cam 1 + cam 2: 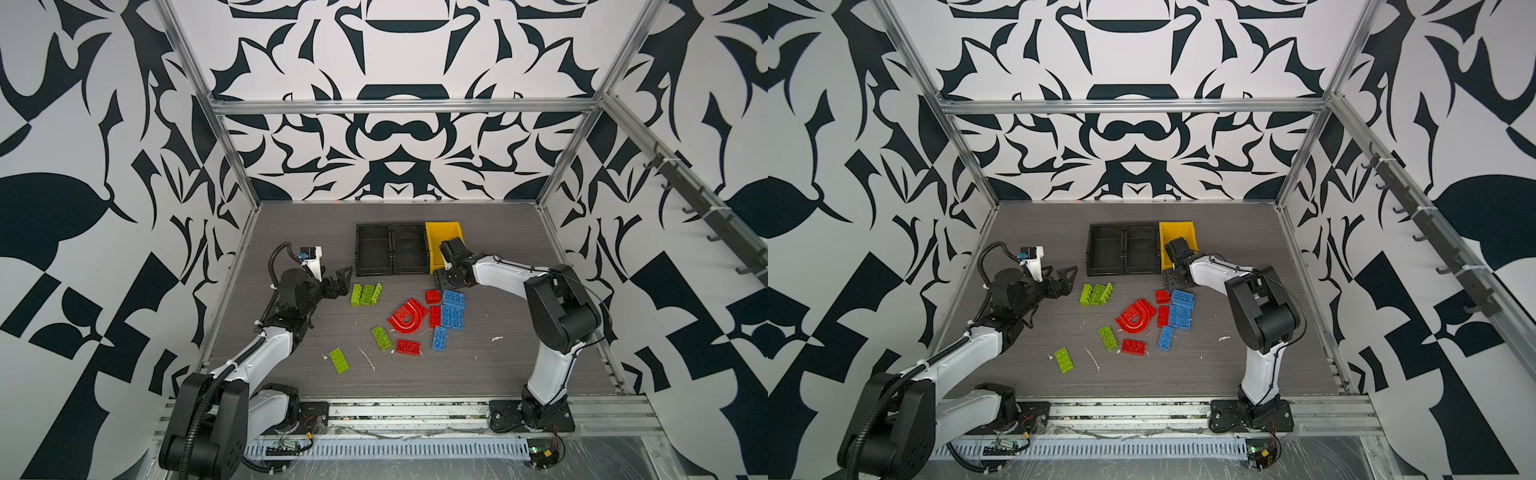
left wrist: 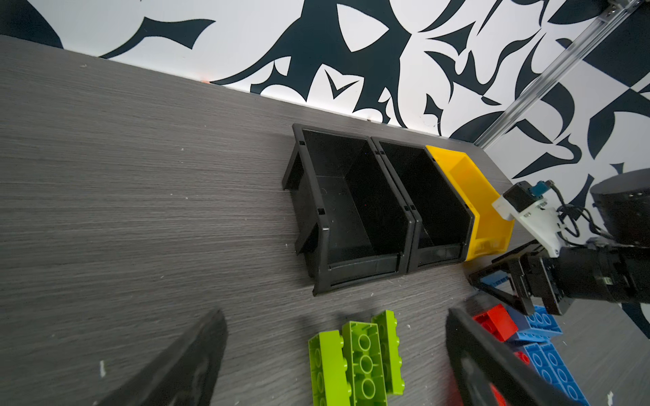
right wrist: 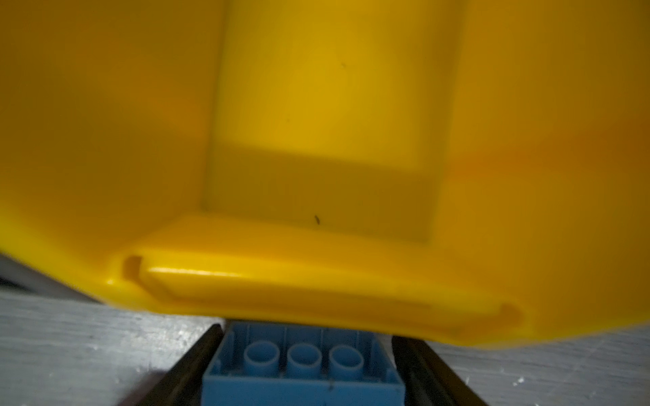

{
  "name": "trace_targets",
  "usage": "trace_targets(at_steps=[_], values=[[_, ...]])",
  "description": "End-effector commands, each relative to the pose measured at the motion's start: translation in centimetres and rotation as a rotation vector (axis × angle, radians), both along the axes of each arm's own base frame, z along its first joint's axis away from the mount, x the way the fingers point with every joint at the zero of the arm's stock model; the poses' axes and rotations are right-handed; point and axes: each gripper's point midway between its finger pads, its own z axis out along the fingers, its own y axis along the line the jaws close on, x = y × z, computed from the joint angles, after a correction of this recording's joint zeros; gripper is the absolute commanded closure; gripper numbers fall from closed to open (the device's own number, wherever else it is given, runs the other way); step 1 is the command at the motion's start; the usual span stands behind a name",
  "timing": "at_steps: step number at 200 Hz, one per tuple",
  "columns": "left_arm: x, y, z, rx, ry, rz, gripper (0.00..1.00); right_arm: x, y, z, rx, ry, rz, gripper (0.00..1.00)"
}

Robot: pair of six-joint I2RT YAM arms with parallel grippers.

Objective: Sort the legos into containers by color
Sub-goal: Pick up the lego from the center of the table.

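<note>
Two black containers [image 1: 359, 249] [image 1: 393, 249] and a yellow container [image 1: 442, 225] stand in a row at the back. My right gripper [image 3: 306, 365] is at the yellow bin's front lip [image 3: 316, 298], shut on a blue lego [image 3: 302, 369] whose hollow underside shows. My left gripper [image 1: 340, 282] stands open just left of three lime green legos [image 1: 365, 294], with nothing between its fingers [image 2: 197, 355]. A red arch [image 1: 407, 318], red bricks [image 1: 409, 346], blue bricks [image 1: 452, 316] and two more green bricks [image 1: 381, 337] [image 1: 338, 360] lie loose mid-table.
Both black bins [image 2: 351, 211] look empty inside. White scuffs and scraps mark the grey table [image 1: 291, 232]. Patterned walls and aluminium frame posts [image 1: 237, 166] close in the back and sides.
</note>
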Motion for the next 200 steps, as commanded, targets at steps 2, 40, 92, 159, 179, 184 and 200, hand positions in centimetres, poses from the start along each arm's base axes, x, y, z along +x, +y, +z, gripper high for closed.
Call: trace_targets(at_steps=[2, 40, 92, 159, 179, 184, 200], values=[[-0.1, 0.2, 0.4, -0.003, -0.02, 0.011, 0.01, 1.3, 0.6, 2.2, 0.036, -0.068, -0.019, 0.29], [-0.2, 0.5, 0.4, 0.003, -0.026, 0.027, 0.01, 1.1, 0.8, 2.8, 0.059, -0.08, -0.018, 0.4], [-0.2, 0.6, 0.4, 0.009, -0.027, 0.033, 0.0, 0.3, 0.1, 6.0, 0.084, -0.142, -0.036, 0.44], [-0.3, 0.7, 0.4, 0.013, -0.03, 0.033, 0.01, 1.2, -0.3, 11.8, 0.116, -0.268, -0.026, 0.42], [-0.4, 0.7, 0.3, 0.015, -0.03, 0.034, 0.01, 2.9, -0.1, 11.8, 0.122, -0.267, -0.016, 0.42], [-0.4, 0.7, 0.4, 0.014, -0.03, 0.035, 0.01, 3.4, 0.0, 11.7, 0.123, -0.266, -0.011, 0.42], [-0.4, 0.7, 0.4, 0.015, -0.033, 0.034, 0.01, 4.9, 0.2, 11.1, 0.12, -0.259, -0.004, 0.42]])
